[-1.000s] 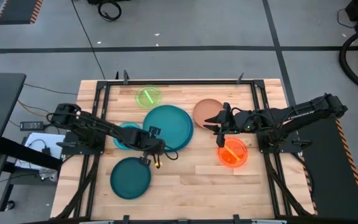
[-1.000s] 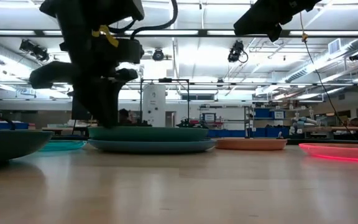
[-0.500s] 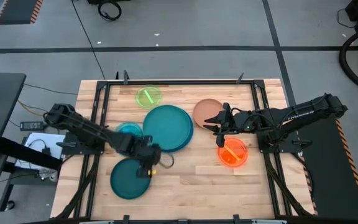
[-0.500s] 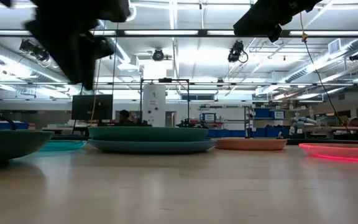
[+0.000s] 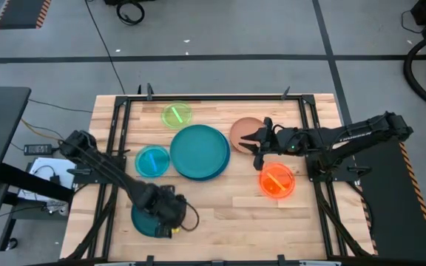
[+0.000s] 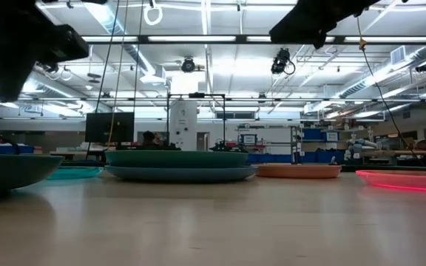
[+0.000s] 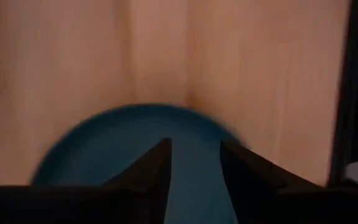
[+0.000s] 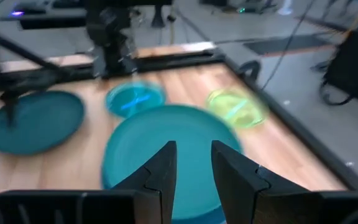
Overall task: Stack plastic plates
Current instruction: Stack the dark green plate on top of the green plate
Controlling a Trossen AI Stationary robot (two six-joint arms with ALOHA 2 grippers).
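Below, in the lower left of the high view, the left gripper (image 5: 170, 219) hung over the dark teal plate (image 5: 150, 213), its fingers (image 7: 156, 167) parted by a narrow gap and empty. The right gripper (image 5: 260, 140) waited right of centre, likewise slightly parted and empty, between the tan plate (image 5: 244, 128) and the orange plate (image 5: 276, 180). Centred lay the large stacked pair (image 5: 200, 151), with the cyan plate (image 5: 152, 160) left of it and the lime plate (image 5: 176, 114) above. These plates looked light, stiff and slick; pinching the thin raised rim seemed the only sound hold.
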